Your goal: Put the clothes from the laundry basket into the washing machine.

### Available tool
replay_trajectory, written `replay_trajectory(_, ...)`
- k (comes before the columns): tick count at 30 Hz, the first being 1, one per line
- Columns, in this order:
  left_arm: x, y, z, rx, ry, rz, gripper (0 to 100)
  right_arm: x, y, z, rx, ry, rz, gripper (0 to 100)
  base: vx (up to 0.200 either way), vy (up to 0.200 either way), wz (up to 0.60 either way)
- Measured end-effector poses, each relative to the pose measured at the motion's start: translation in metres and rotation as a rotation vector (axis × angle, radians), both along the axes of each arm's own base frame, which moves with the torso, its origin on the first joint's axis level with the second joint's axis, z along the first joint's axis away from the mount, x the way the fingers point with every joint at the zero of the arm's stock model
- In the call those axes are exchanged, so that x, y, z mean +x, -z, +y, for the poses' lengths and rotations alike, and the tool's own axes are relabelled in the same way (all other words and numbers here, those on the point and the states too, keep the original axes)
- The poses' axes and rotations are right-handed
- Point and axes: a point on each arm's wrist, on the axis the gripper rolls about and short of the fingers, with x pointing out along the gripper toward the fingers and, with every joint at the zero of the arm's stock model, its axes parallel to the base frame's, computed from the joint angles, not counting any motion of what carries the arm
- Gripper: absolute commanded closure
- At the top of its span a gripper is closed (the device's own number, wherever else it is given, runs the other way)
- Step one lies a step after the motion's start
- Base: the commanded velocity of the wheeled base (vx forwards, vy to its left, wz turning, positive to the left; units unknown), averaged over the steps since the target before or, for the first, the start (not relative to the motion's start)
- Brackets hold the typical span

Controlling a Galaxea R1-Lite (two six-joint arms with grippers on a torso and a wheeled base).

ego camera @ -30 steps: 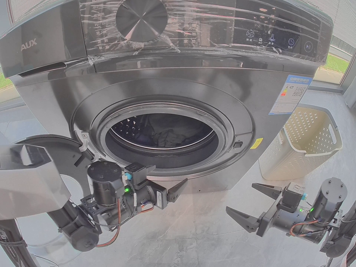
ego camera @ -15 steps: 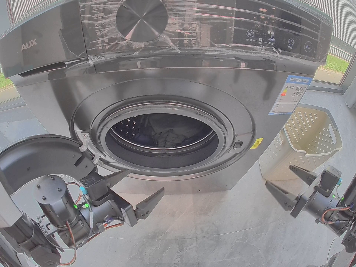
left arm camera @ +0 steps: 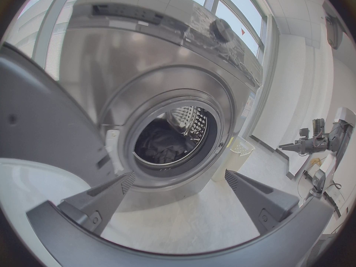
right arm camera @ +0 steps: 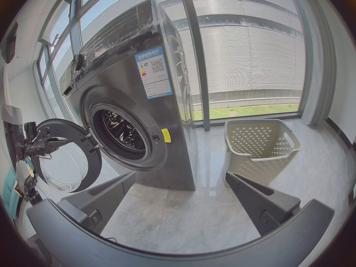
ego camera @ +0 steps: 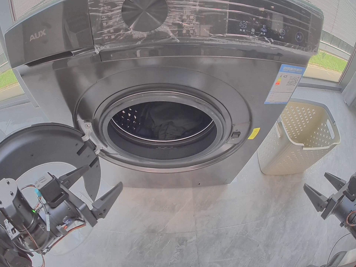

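Observation:
The grey washing machine (ego camera: 167,67) faces me with its round door (ego camera: 40,149) swung open to the left. Dark clothes (ego camera: 167,121) lie inside the drum (left arm camera: 163,145). The cream laundry basket (ego camera: 300,138) stands on the floor to the machine's right, and I see nothing in it (right arm camera: 259,145). My left gripper (ego camera: 94,188) hangs open and empty low on the left, in front of the open door. My right gripper (ego camera: 326,190) is open and empty at the lower right, below the basket.
Grey marbled floor (ego camera: 207,227) spreads in front of the machine. Tall windows (right arm camera: 244,56) stand behind the machine and the basket. The open door (right arm camera: 70,152) juts out on the left side.
Both arms have drawn back and outward from the drum opening, the left to the lower left, the right to the far right edge. The head camera has shifted a little.

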Motion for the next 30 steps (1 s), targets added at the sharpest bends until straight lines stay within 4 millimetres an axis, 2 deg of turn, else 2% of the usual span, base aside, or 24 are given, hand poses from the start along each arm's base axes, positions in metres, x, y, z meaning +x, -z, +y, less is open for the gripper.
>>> replay_trajectory(5, -0.023, -0.007, 0.02, 0.022, -0.036, 0.019, 0, -0.023, 0.002, -0.014, -0.004, 0.067, -0.007, 0, -0.2, 0.0, 0.0)
replay_trajectory(13, -0.069, 0.001, 0.053, 0.074, -0.089, 0.096, 0, -0.061, 0.02, -0.028, -0.019, 0.135, 0.025, 0, -0.15, 0.0, 0.0)
replay_trajectory(20, -0.112, 0.02, 0.078, 0.075, -0.142, 0.112, 0, -0.088, 0.037, -0.035, -0.013, 0.182, 0.005, 0, -0.2, 0.0, 0.0)
replay_trajectory(24, -0.133, 0.039, 0.086, 0.087, -0.215, 0.151, 0, -0.097, 0.045, -0.036, -0.011, 0.219, -0.008, 0, 0.0, 0.0, 0.0)
replay_trajectory(30, -0.149, 0.051, 0.089, 0.083, -0.403, 0.106, 0, -0.107, 0.052, -0.035, -0.046, 0.223, -0.052, 0, 0.0, 0.0, 0.0)
